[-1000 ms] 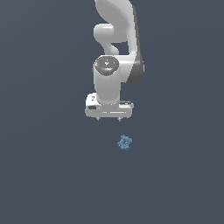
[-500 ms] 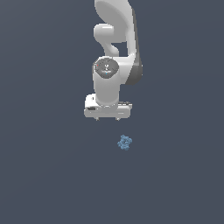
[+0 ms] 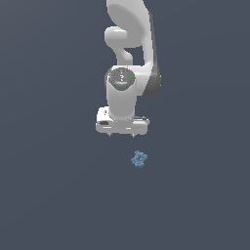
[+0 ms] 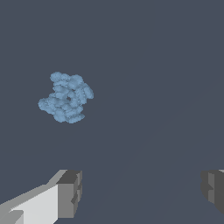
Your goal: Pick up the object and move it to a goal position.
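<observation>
One arm in view, white Franka Panda (image 3: 128, 58), hanging down over a flat dark grey-blue floor (image 3: 49, 195). No brand name or label legible anywhere; the round joint cap (image 3: 121, 78) carries a few tiny coloured dots and a mark too small for me to read.

The gripper (image 3: 121, 134) points down, its fingertips showing only as two short nubs under the white hand. On my wrist feed the fingers (image 4: 69, 193) stand wide apart — jaws spread, nothing between them.

The object (image 3: 139, 159) is a small light-blue cluster of tiny rounded knobs, lumpy, much smaller than the hand. Wrist feed shows it (image 4: 65, 97) as a rough rosette of beads with a darker hollow near its middle, edges ragged.

It lies on the floor, near the gripper but apart from it — in the exterior view, just below the hand and a little toward the exterior view's right. No contact.
</observation>
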`<state>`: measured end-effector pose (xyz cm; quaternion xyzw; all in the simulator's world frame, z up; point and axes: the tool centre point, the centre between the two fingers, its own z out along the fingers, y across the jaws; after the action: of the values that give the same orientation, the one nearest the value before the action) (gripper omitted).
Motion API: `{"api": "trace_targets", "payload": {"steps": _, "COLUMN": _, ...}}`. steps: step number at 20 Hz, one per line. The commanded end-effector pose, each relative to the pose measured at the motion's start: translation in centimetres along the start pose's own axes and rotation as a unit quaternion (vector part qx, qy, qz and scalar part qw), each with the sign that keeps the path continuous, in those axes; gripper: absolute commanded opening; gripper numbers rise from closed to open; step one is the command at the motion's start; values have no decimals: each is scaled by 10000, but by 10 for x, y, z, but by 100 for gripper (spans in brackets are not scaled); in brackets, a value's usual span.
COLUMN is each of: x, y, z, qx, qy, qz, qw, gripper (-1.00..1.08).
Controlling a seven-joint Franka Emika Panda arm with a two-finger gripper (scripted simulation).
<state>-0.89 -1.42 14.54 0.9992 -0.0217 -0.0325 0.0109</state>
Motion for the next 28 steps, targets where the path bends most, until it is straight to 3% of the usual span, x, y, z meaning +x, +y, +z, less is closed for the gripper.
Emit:
{"api": "trace_targets", "payload": {"steps": 1, "x": 4, "y": -5, "z": 3, "qx": 7, "qy": 18, "qz": 131, "qw": 9999, "gripper": 100}}
{"api": "trace_targets", "payload": {"steps": 9, "x": 25, "y": -29, "z": 16, "qx": 51, "qy": 111, "qz": 806, "qw": 9967, "gripper": 100}}
{"api": "trace_targets", "payload": {"steps": 19, "x": 52, "y": -67, "z": 37, "qx": 136, "qy": 235, "qz": 1775, "qw": 9838, "gripper": 100}}
{"api": "trace_targets", "payload": {"steps": 28, "x": 62, "y": -84, "z": 47, "qx": 181, "qy": 284, "qz": 2193, "qw": 9751, "gripper": 100}}
